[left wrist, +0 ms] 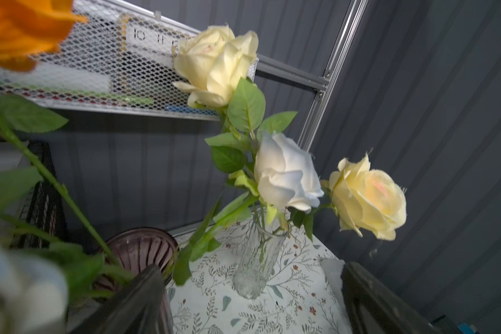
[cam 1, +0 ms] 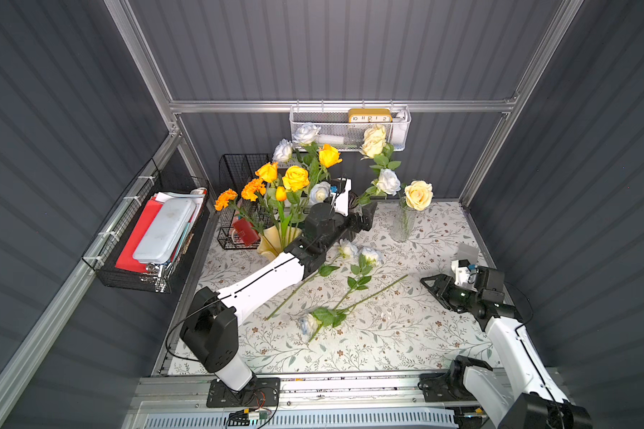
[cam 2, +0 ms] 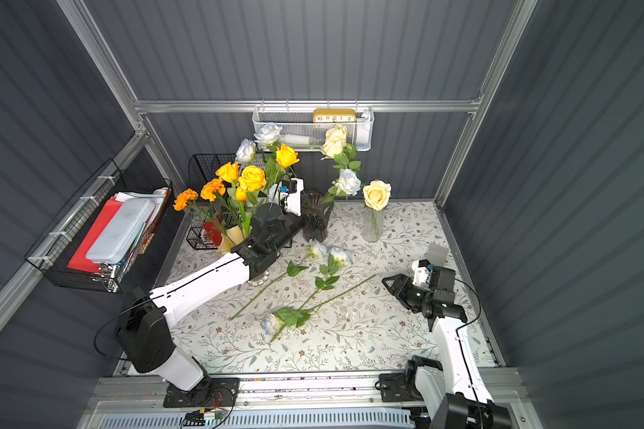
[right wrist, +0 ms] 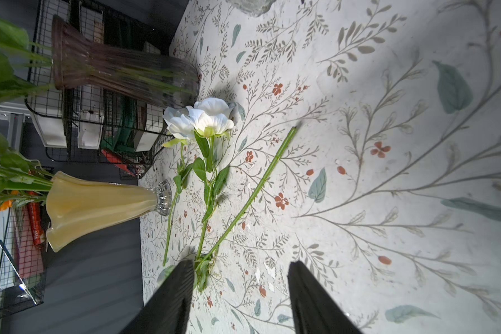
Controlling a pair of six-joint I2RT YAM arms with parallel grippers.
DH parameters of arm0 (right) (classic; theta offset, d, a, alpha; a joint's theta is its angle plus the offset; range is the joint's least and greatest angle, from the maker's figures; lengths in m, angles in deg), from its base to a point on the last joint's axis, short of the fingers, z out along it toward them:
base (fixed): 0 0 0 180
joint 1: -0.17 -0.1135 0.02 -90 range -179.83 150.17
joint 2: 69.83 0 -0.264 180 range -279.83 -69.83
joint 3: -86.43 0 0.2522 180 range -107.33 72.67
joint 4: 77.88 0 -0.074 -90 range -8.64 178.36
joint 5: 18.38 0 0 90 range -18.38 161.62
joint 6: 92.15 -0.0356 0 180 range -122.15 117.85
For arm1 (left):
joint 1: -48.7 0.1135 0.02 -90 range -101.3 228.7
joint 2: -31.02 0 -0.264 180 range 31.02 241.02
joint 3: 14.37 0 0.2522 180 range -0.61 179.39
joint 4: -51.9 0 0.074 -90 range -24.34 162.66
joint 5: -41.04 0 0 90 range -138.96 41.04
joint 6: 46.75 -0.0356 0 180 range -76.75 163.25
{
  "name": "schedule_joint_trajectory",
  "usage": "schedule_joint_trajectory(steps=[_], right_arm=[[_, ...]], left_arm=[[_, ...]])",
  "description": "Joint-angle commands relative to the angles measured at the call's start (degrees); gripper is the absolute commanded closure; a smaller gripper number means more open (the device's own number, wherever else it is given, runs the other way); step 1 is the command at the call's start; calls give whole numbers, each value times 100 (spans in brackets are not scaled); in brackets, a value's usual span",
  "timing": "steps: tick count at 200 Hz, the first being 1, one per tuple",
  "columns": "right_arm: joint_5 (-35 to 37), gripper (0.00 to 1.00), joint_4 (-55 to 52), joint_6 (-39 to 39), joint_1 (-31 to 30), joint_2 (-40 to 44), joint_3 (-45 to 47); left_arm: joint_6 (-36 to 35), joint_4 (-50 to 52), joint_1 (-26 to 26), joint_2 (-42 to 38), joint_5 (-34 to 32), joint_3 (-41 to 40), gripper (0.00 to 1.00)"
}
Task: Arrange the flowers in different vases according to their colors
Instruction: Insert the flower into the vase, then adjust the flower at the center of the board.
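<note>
Your left claw [left wrist: 250, 267] stands spread wide, holding nothing, purple vase [left wrist: 145, 248] just beside it, near the counter's [cam 1: 406, 334] back edge. Right claw [right wrist: 240, 264] half open, empty; three loose roses [right wrist: 206, 121] lie just ahead, mid-counter.

Left arm [cam 1: 268, 275]: white-and-black, stretched forward and inward from its base.
Left gripper [cam 1: 363, 217]: black, jaws spread wide, nothing clamped.
Right arm [cam 1: 506, 341]: bent, wrist held low over the tabletop [cam 1: 406, 334].
Right gripper [right wrist: 240, 264]: jaws parted, nothing clamped.
</note>
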Motion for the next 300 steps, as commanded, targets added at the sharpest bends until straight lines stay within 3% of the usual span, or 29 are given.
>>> schedule_joint_trajectory(steps=[1,37,71,99,121,176,228,300], right_arm=[[73,43,-129,230,-431,-83,-334],[1268,42,-883,1121,-2390,-465,-1168],[1690,42,-1528,1813,-3356,-1077,-1848],[2985,43,-2329,2920,-4609,-2009,-2644],[3552,44,-2869,3965,-5259,-2755,-3121],[4178,46,-3044,6036,-5477,-4016,-3703],[4061,46,-1730,7656,-5535,-4318,-3353],[3814,50,-1491,8372,-5552,-5004,-3553]], left_arm=[[304,359,10,-513,-297,-274,1],[387,668,-353,-1120,-377,-841,1],[809,1242,-854,-1774,-875,-1484,1],[1143,1716,-1094,-2397,-1194,-1977,1],[1349,2133,-1103,-3011,-1327,-2320,1],[1866,2706,-1112,-4241,-1385,-3164,1],[1769,2934,-1112,-4531,-1500,-3241,1],[1742,2996,-1111,-4658,-1534,-3291,1]])
